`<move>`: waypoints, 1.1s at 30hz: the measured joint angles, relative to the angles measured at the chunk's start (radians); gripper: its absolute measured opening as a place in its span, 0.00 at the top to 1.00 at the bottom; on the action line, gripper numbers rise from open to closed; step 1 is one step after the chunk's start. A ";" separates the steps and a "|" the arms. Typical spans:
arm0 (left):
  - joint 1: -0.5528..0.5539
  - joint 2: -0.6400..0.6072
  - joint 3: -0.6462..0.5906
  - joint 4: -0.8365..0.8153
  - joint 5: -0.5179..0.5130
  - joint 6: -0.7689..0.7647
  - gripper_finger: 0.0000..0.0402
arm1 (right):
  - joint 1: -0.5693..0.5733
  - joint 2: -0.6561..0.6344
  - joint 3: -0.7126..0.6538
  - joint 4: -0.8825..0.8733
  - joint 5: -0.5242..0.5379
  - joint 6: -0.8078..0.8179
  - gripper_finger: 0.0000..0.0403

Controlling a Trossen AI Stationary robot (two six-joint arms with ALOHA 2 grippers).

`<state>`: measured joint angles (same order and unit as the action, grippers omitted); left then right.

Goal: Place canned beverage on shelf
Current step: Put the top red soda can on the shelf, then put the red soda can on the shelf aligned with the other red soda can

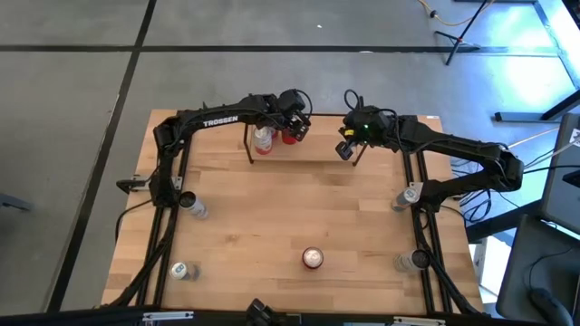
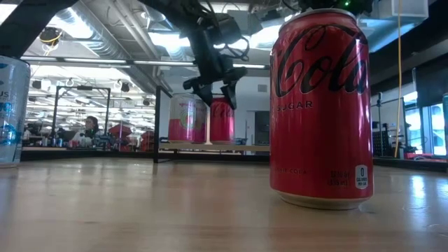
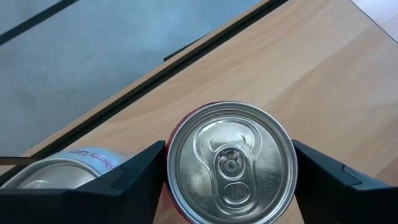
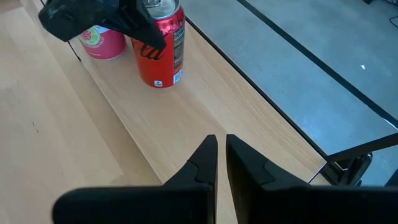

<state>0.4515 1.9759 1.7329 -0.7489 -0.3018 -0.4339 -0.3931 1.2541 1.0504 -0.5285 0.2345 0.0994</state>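
A red cola can (image 1: 288, 137) stands upright on the shelf (image 1: 317, 152), a low light-wood board at the table's far edge. A pink can (image 1: 263, 140) stands beside it, toward the left. My left gripper (image 1: 292, 127) is above the red can, with a finger on either side of the can's top (image 3: 230, 162). The low view shows both cans on the shelf (image 2: 210, 147) under this gripper (image 2: 213, 87). My right gripper (image 4: 221, 140) is shut and empty. It hovers over the shelf's right end (image 1: 347, 150). My left gripper is part open around the red can near its top rim (image 3: 171, 168), with one finger on each side. The fingers come from above, pointing down. The can stands upright with its base on the shelf board (image 4: 158, 84).
Another red can (image 1: 313, 259) stands near the table's front edge and looms large in the low view (image 2: 320, 105). Silver cans are at the left (image 1: 193, 206), (image 1: 181, 270) and at the right (image 1: 405, 196), (image 1: 412, 261). Bare wood lies in the middle of the table.
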 joint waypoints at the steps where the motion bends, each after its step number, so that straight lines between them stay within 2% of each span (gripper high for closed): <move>1: 0.000 0.000 -0.002 0.005 -0.003 0.000 0.33 | 0.000 0.000 0.000 0.000 0.000 0.000 0.94; 10: 0.000 0.000 -0.004 0.003 -0.001 -0.001 0.31 | 0.000 0.000 0.000 -0.005 0.000 0.000 0.94; 18: -0.001 -0.002 0.008 -0.006 0.015 0.000 0.15 | 0.000 0.000 0.000 -0.005 0.000 0.000 0.94; 23: -0.005 -0.006 0.123 -0.085 0.045 0.069 0.10 | 0.000 0.000 0.000 0.000 0.000 0.000 0.94; 28: -0.039 -0.024 0.324 -0.244 0.107 0.128 0.11 | 0.000 0.000 0.000 0.027 -0.011 0.021 0.94; 30: -0.064 -0.044 0.390 -0.314 0.136 0.160 0.11 | 0.000 -0.002 0.000 0.032 -0.073 0.027 0.94; 33: -0.135 -0.104 0.413 -0.370 0.114 0.213 0.11 | 0.018 -0.006 0.000 0.053 -0.198 0.027 0.94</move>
<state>0.3166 1.8717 2.1464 -1.1187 -0.1882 -0.2206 -0.3749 1.2479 1.0504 -0.4754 0.0365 0.1263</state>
